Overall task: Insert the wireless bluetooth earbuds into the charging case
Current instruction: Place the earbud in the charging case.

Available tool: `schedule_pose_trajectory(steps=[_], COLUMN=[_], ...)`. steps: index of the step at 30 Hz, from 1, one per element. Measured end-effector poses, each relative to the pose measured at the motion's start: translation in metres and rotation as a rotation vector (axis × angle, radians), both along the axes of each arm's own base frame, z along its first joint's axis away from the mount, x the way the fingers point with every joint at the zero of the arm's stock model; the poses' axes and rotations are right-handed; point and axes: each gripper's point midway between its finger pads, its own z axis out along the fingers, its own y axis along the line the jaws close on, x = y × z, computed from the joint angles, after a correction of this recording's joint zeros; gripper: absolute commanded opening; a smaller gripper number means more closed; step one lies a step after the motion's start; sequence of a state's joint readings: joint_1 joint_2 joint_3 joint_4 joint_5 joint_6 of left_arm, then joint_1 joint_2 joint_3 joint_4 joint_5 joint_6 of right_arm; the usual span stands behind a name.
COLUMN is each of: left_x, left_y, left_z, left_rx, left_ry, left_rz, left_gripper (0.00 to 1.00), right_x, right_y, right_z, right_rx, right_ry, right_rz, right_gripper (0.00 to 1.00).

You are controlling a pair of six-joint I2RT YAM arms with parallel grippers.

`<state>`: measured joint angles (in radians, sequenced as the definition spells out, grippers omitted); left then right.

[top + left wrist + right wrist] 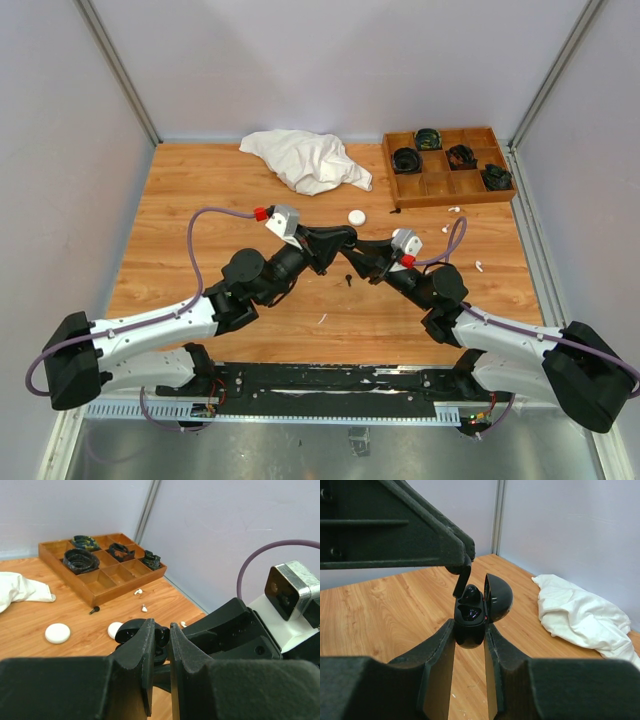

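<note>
Clamped in the right gripper (469, 629): a glossy black round plastic charging case (468, 615), lid swung open. Pinched by its stem in the closed left gripper (160, 632), just above: a small black plastic earbud (462, 584), head at the case's mouth. Beyond both: tiny white plastic earbuds (144, 608).

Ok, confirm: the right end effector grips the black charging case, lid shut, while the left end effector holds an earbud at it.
No: the lid is open, not shut, as the right wrist view shows. Otherwise correct: the right end effector grips the black charging case, the left end effector holds an earbud at it.
</note>
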<state>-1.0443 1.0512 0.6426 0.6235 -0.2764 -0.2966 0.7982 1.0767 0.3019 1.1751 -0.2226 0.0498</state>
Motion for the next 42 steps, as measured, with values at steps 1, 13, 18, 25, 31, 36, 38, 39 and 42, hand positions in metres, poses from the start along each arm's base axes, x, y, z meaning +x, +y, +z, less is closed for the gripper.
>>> schedule_pose_trajectory(steps=[1, 13, 18, 25, 31, 36, 38, 39, 42], left_x=[0.0, 0.002, 0.002, 0.002, 0.001, -0.001, -0.001, 0.0, -0.001], left_y=[-0.001, -0.006, -0.006, -0.004, 0.0, 0.005, 0.005, 0.005, 0.005], left_z=[0.0, -0.006, -0.013, -0.014, -0.015, -0.011, -0.011, -0.011, -0.014], left_rx=[0.0, 0.0, 0.011, 0.006, 0.001, -0.002, 0.003, 0.008, 0.029], left_ry=[0.0, -0.001, 0.005, 0.003, -0.003, -0.015, -0.022, -0.024, -0.026], left_rz=[-0.002, -0.005, -0.004, -0.001, 0.004, 0.015, 0.017, 0.018, 0.016], left_gripper=[0.16, 0.16, 0.15, 0.15, 0.15, 0.14, 0.14, 0.14, 0.13], right_x=[0.0, 0.0, 0.0, 0.0, 0.0, 0.0, 0.0, 0.0, 0.0], right_y=[0.0, 0.0, 0.0, 0.0, 0.0, 0.0, 0.0, 0.0, 0.0], right_z=[0.0, 0.001, 0.001, 0.0, 0.0, 0.0, 0.0, 0.0, 0.0], right_rx=[0.0, 0.002, 0.001, 0.001, 0.0, 0.001, 0.001, 0.001, -0.001], right_ry=[-0.001, -0.002, -0.003, -0.002, -0.002, -0.002, -0.002, -0.002, -0.002], right_rz=[0.0, 0.0, 0.0, 0.001, 0.0, 0.0, 0.0, 0.0, 0.0], right_gripper=[0.01, 0.01, 0.01, 0.01, 0.01, 0.01, 0.01, 0.01, 0.01])
